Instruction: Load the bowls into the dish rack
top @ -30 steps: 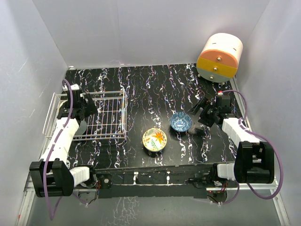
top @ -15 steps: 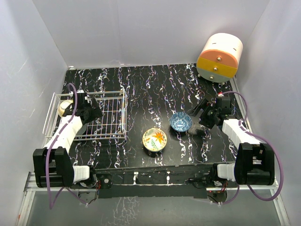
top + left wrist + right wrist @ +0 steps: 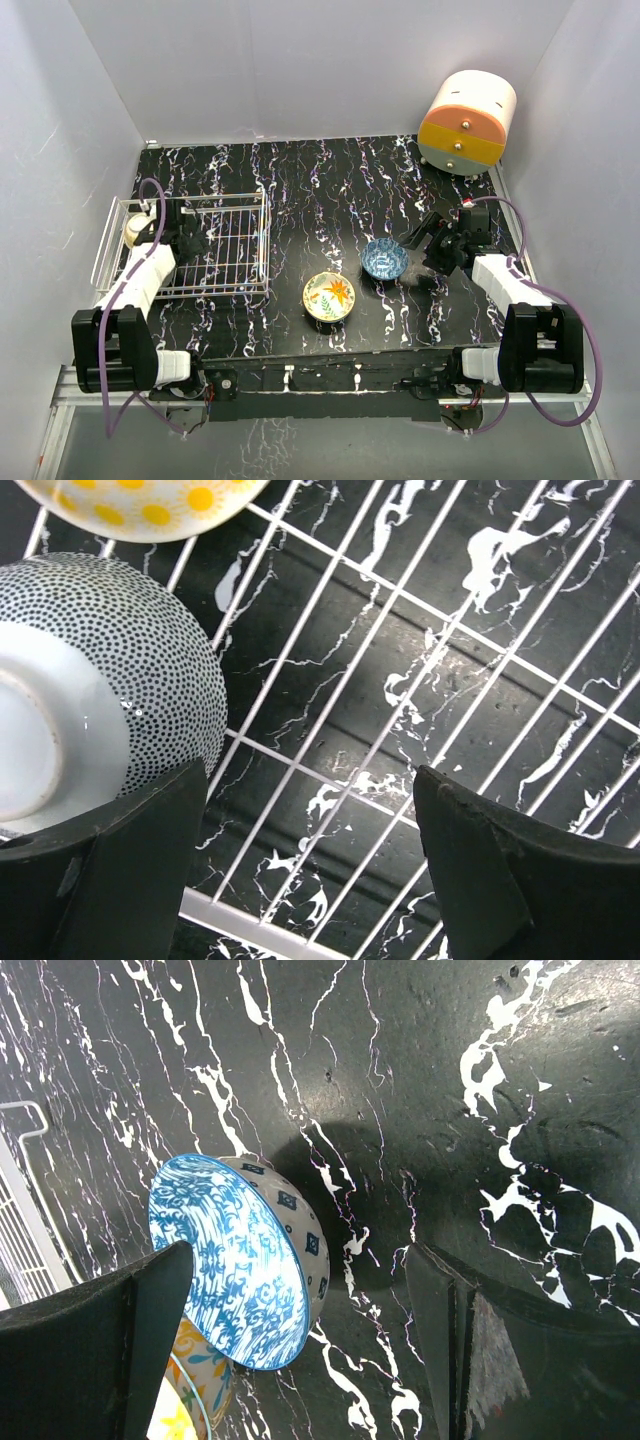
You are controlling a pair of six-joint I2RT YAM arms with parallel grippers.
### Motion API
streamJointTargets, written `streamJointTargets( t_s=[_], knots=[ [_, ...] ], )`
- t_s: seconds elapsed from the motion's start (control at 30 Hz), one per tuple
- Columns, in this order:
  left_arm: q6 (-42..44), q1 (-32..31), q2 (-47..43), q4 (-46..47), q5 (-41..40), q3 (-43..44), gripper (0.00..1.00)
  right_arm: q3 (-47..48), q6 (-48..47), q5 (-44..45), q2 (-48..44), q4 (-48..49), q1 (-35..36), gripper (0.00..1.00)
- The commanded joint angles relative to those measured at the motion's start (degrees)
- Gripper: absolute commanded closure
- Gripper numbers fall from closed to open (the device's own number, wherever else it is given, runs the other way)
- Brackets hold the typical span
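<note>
Left gripper (image 3: pixel 190 240) hangs over the dish rack (image 3: pixel 264 235), which stands at the left side of the tabletop (image 3: pixel 320 190). Its fingers are spread wide and hold nothing; bare wire grid shows between them in the left wrist view. Just beside its left finger (image 3: pixel 110 870) a grey-white dotted bowl (image 3: pixel 110 670) lies upside down in the rack, foot ring up. A cream-yellow bowl (image 3: pixel 137 228) sits next to it at the rack's far-left end.

Right gripper (image 3: pixel 420 248) is low over the tabletop at the right, jaws fully apart and empty. The blue-white bowl (image 3: pixel 240 1260) stands on the tabletop directly ahead of it, nearer to the left finger (image 3: pixel 100 1360); contact cannot be confirmed. The cream flowered bowl (image 3: pixel 330 297) stands just beside the blue-white bowl, toward the arm bases. Both bowls are well apart from the rack.
</note>
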Motion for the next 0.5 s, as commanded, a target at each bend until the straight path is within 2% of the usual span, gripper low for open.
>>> streamJointTargets(
  t_s=[0.0, 0.17, 0.3, 0.47],
  knots=[
    [-0.2, 1.0, -0.7, -1.2, -3.6, 0.9, 0.18, -0.2, -1.2, -0.4, -1.1, 2.5, 0.0, 0.09],
    [-0.2, 2.7, -0.5, -2.1, -6.9, 1.5, 0.16, -0.2, -1.2, -0.7, -1.3, 2.4, 0.0, 0.09],
    [-0.2, 5.1, 0.2, -2.5, -5.8, 1.7, 0.15, -0.1, -1.2, -0.7, -1.4, 2.3, 0.0, 0.09],
    [-0.2, 5.2, -2.1, -1.0, -4.4, 1.2, 0.15, 0.0, -1.2, -0.7, -1.7, 2.0, 0.1, 0.09]
  ],
)
